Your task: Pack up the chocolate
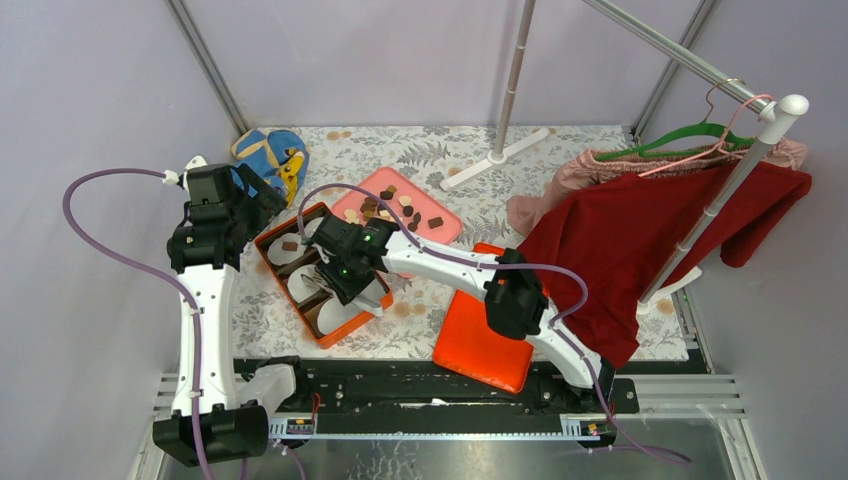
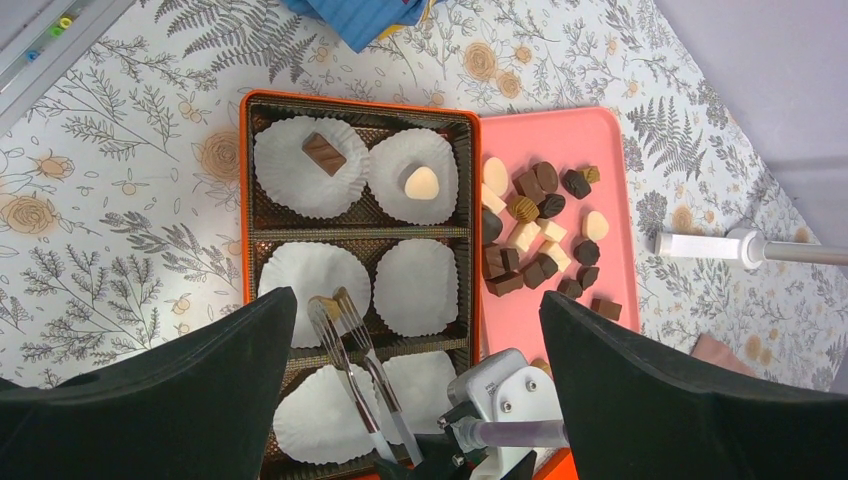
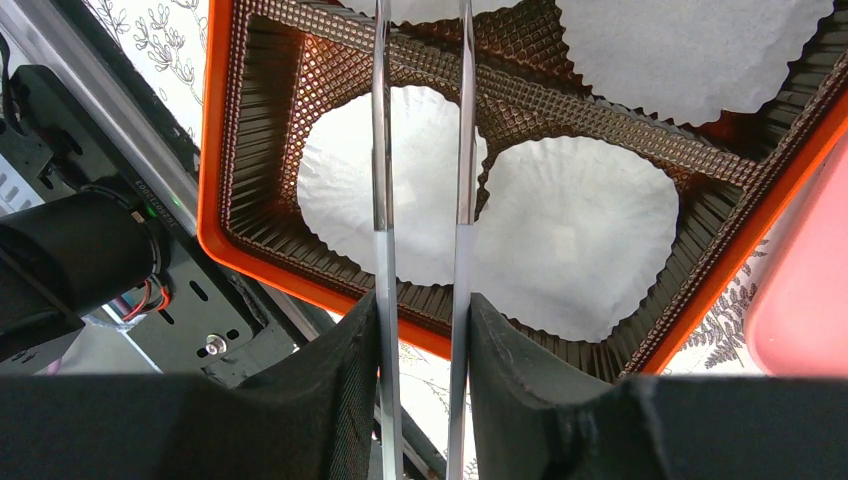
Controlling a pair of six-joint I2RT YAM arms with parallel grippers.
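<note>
Several pieces of chocolate point(image 2: 530, 240), dark, light brown and cream, lie on the pink tray point(image 2: 620, 200). The orange box point(image 2: 243, 200) holds white paper liners. One liner holds a brown piece point(image 2: 324, 153) and the one beside it a cream piece point(image 2: 421, 183). My right gripper point(image 3: 420, 305) is shut on metal tongs point(image 3: 380, 150), which reach over the box's near liners. Nothing is pinched at the tong tips point(image 2: 322, 300). My left gripper point(image 2: 412, 310) hangs open above the box with nothing in it.
An orange lid point(image 1: 480, 340) lies at the table's near edge, right of the box. A red cloth point(image 1: 640, 230) hangs from a clothes rack on the right, whose white foot point(image 1: 495, 158) rests behind the tray. A blue bag point(image 1: 270, 155) sits at the back left.
</note>
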